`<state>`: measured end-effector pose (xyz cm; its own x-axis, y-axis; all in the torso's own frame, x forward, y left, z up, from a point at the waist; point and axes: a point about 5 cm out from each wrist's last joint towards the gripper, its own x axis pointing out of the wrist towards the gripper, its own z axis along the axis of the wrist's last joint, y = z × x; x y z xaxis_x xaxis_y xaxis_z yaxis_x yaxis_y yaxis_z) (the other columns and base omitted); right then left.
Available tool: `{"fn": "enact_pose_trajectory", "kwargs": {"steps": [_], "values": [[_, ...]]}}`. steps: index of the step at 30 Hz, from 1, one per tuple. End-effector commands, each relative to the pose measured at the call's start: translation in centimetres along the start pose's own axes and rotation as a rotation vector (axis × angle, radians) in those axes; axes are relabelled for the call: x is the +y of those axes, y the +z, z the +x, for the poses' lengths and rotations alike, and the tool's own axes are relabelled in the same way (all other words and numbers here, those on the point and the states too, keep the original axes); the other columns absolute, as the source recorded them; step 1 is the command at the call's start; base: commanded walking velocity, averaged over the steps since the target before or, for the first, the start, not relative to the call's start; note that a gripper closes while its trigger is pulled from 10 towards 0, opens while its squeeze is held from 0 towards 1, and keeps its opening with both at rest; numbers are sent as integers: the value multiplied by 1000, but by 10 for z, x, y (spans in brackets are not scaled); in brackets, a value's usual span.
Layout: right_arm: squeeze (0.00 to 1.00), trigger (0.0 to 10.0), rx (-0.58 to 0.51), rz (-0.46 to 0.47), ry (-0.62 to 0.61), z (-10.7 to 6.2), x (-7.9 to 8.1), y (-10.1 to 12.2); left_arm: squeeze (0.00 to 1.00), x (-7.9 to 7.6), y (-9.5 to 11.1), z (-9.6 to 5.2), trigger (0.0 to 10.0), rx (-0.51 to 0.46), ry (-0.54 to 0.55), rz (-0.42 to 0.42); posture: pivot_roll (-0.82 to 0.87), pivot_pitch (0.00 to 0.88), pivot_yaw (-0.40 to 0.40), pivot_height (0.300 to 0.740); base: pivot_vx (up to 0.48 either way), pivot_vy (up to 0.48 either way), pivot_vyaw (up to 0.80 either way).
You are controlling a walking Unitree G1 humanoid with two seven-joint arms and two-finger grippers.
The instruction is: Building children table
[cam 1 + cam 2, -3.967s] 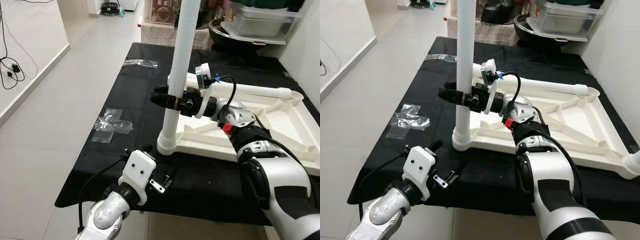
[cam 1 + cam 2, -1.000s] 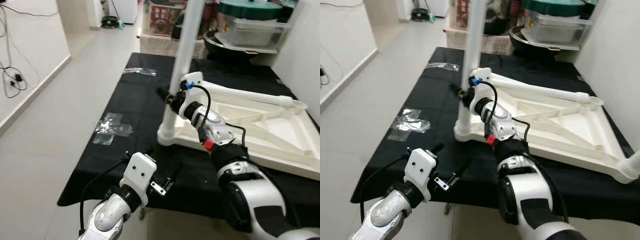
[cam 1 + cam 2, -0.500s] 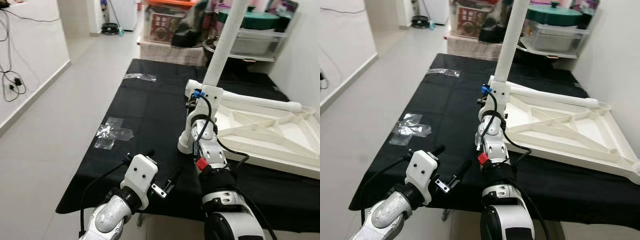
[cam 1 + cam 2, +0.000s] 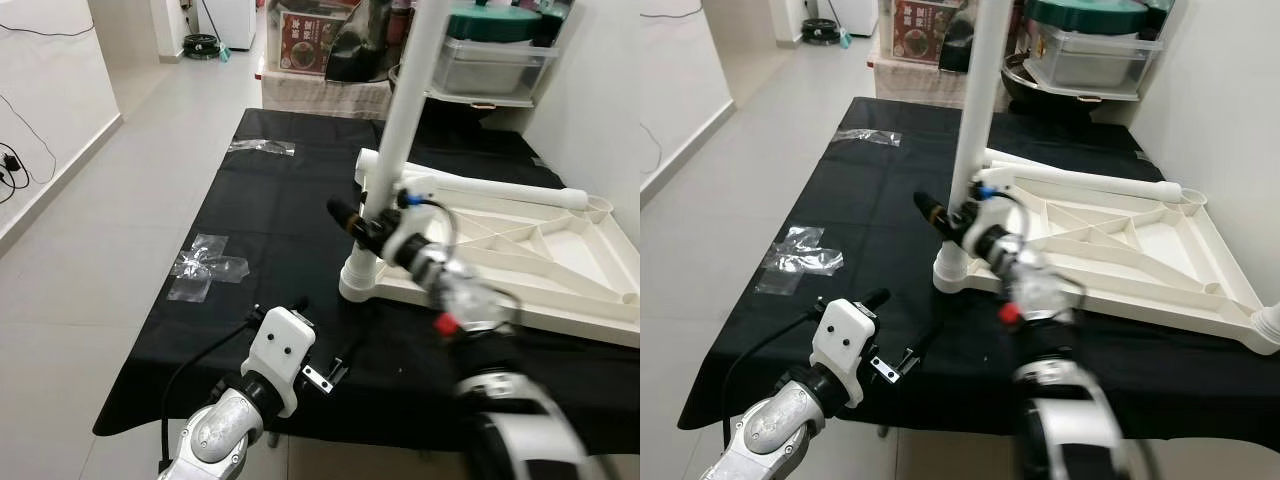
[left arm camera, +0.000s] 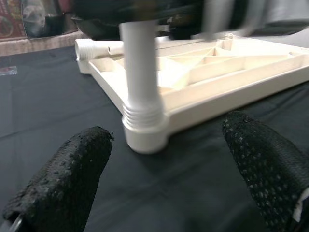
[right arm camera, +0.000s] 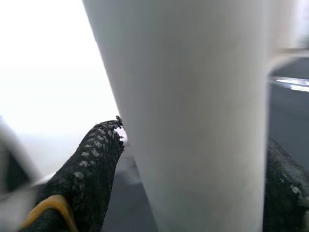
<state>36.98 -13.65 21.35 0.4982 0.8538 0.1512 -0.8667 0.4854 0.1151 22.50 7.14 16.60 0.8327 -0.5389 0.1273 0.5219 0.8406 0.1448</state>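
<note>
The white table top point(image 4: 560, 262) lies upside down on a black cloth point(image 4: 270, 220). One white table leg point(image 4: 400, 130) stands upright in its near left corner socket. My right gripper point(image 4: 357, 224) is open around that leg low down; in the right wrist view the leg point(image 6: 193, 96) sits between the black fingers point(image 6: 91, 164). A second leg point(image 4: 490, 187) lies along the far edge of the top. My left gripper point(image 4: 326, 326) hovers open over the cloth's front edge; in the left wrist view the left gripper point(image 5: 164, 159) faces the leg's threaded base point(image 5: 142, 116).
Two crumpled pieces of clear tape point(image 4: 208, 265) point(image 4: 262, 147) stick to the cloth on the left. A plastic bin point(image 4: 495, 60) and a dark pot stand behind the table. A white wall point(image 4: 600, 100) runs close on the right. Tiled floor point(image 4: 90, 230) lies to the left.
The camera has shifted. My right forearm has swung out to the right and is blurred, with its gripper still around the upright leg. The left arm has stayed put.
</note>
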Motion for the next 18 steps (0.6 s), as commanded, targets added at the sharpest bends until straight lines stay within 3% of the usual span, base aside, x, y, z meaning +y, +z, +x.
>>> {"fn": "enact_pose_trajectory", "kwargs": {"steps": [1, 8, 9, 15, 16, 18], "values": [[0, 10000, 25, 37, 140, 13, 11, -4, 0, -1, -1, 0, 10000, 6, -4, 7, 110, 94, -101, 740, 0, 0, 0], [0, 10000, 69, 6, 267, 41, 18, 2, 0, -2, 0, -2, 10000, 7, 1, 4, 128, 100, -108, 740, 0, 0, 0], [0, 10000, 46, 13, 349, 50, 26, 7, 0, -2, 0, -3, 10000, 7, 2, 3, 131, 100, -109, 740, 0, 0, 0], [0, 10000, 34, 26, 487, 58, 39, 10, 0, -2, -1, -4, 10000, 12, -3, 6, 132, 97, -110, 740, 0, 0, 0], [0, 0, 38, 26, 517, 60, 43, 9, 0, -3, -1, -4, 10000, 12, -4, 4, 134, 94, -111, 740, 0, 0, 0], [0, 0, 44, 23, 537, 61, 44, 7, 0, -3, -1, -4, 10000, 11, -5, 4, 133, 91, -111, 740, 0, 0, 0]]}}
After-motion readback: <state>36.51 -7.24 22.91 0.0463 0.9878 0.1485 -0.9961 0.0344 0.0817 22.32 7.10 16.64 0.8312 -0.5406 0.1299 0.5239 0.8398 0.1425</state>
